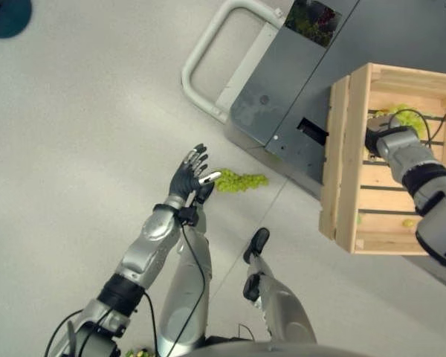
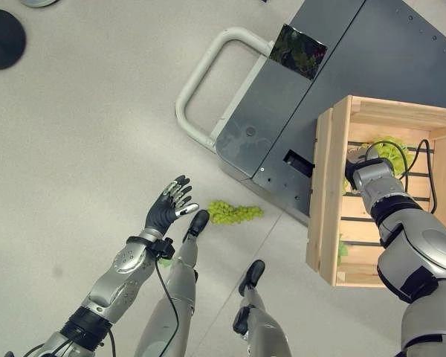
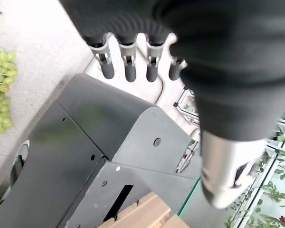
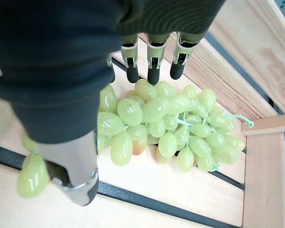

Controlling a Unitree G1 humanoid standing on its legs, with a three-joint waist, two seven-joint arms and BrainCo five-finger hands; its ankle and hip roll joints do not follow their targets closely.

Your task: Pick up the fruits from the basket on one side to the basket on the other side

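A dark grey cart (image 2: 342,97) carries the wooden crate (image 2: 328,201), inside which the right hand (image 4: 85,95) hangs directly over a green grape bunch (image 4: 175,128), fingers straight and holding nothing (the pickup looks just begun). Closing around the bunch comes next. Beside the cart, a second grape bunch (image 1: 240,180) lies on the floor near the open, idle left hand (image 1: 189,178).

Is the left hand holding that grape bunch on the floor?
No: in the left eye view the left hand hangs open above the floor, and the grape bunch lies loose on the floor beside it.
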